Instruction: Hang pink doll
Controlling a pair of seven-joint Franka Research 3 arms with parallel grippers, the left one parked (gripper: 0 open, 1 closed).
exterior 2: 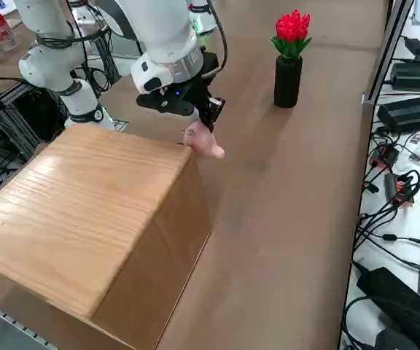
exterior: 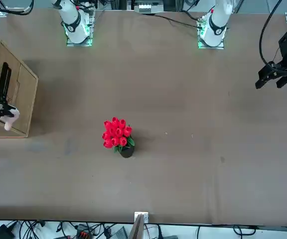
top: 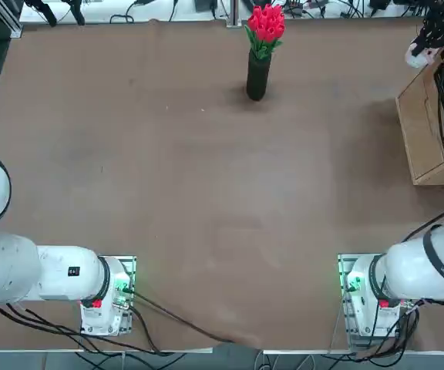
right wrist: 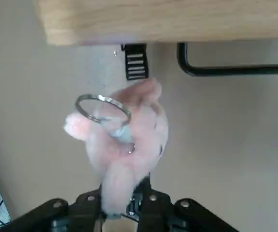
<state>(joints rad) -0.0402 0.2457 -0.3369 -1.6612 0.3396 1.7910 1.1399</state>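
Right gripper [right wrist: 122, 210] has its jaws pinched tight on the one pink doll [right wrist: 127, 145], which sticks out just ahead of them. One metal ring [right wrist: 103, 107] on it, one wooden box [right wrist: 168, 19] edge right beyond.

One pink doll [right wrist: 127, 140], one wooden box [exterior 2: 86, 219], one black vase [exterior 2: 287, 82], one tulip bouquet [exterior 2: 292, 30].

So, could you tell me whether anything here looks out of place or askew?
Nothing stands out. The right gripper holds the pink doll beside the wooden box, its key ring free. The black vase of tulips stands upright.
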